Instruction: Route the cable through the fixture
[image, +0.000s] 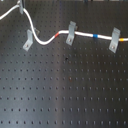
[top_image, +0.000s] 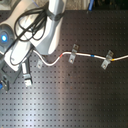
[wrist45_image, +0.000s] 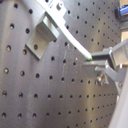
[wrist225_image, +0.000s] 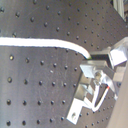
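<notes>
The white cable (image: 47, 41) runs from the first exterior view's top left, curves down past the left fixture (image: 28, 39), then crosses the middle fixture (image: 71, 32) and the right fixture (image: 115, 40). Its red-orange band (image: 61, 35) lies just left of the middle fixture and its blue band (image: 95, 36) lies between the middle and right ones. In the first wrist view my gripper (wrist45_image: 93, 61) is shut on the cable (wrist45_image: 75, 42), which passes close over one fixture (wrist45_image: 42, 34). The second wrist view shows the same grip (wrist225_image: 92, 62). I cannot tell whether the cable sits inside the left fixture.
The black perforated board (image: 65, 90) fills the scene. In the second exterior view the white arm (top_image: 37, 30) with its black hoses covers the upper left and hides the held end of the cable (top_image: 47, 61). The white cable with its red band shows beyond the fingers.
</notes>
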